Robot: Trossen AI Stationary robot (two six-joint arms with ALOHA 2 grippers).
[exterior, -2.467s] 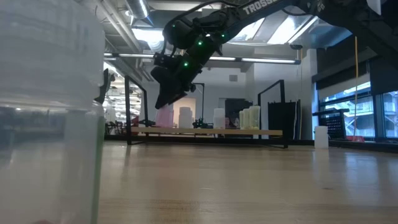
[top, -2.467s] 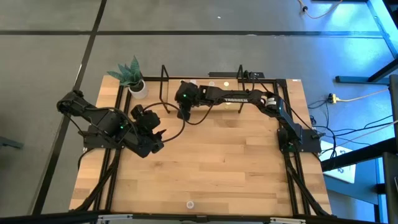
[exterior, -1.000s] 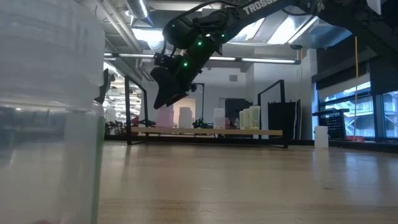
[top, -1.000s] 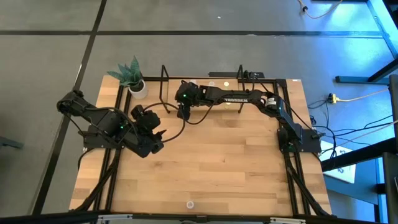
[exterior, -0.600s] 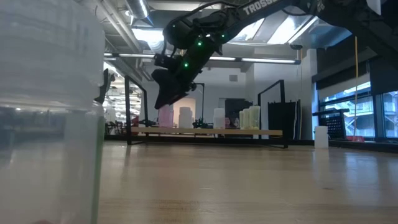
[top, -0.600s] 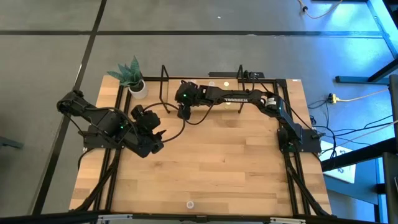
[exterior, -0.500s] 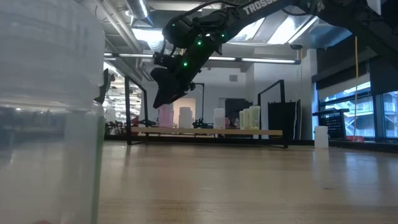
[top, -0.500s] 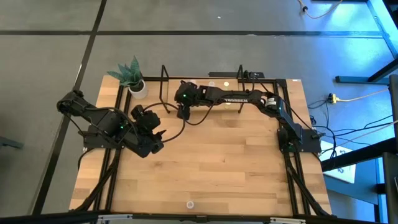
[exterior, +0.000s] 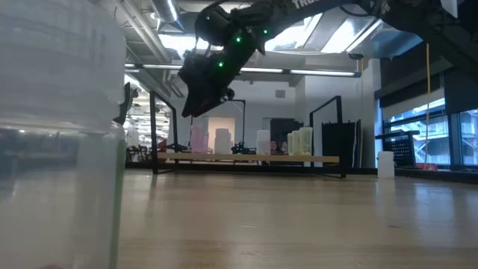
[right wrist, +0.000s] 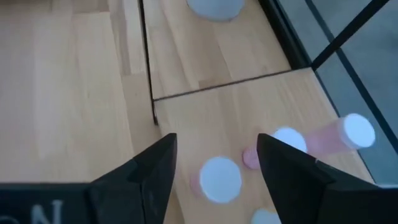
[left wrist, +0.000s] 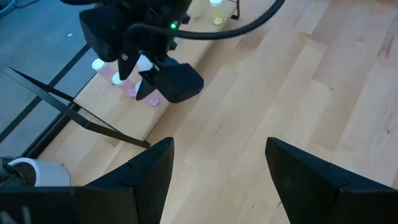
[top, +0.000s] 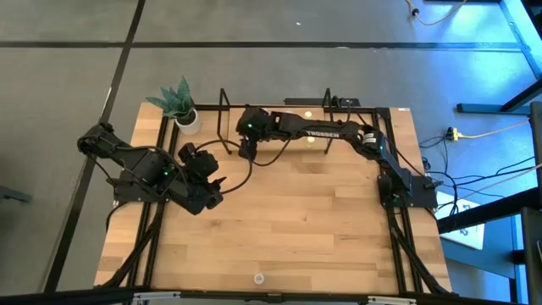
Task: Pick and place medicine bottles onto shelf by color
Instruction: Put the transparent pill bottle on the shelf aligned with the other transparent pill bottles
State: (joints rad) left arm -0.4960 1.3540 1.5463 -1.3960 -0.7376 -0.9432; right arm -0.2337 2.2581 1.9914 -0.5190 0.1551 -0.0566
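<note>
The shelf [exterior: 254,158] stands at the table's far edge, with medicine bottles upright on its board: pink [exterior: 199,140] at its left end, white [exterior: 222,140] beside them, yellow-green [exterior: 301,140] further right. My right gripper [right wrist: 214,146] hangs open and empty above the pink bottles [right wrist: 219,178], clear of them; the low view shows it [exterior: 187,112] well over their tops. My left gripper [top: 218,182] waits open and empty over the table's left part. One more bottle [top: 258,278] stands alone at the table's near edge.
A white pot with a green plant [top: 188,119] stands at the far left corner, just left of the shelf. The shelf's black rods and upright posts [right wrist: 149,68] frame the board. Bare wood lies between the shelf and the lone bottle.
My right gripper has risen straight up from just above the pink bottles, opening wider. The bottles on the shelf have kept their places.
</note>
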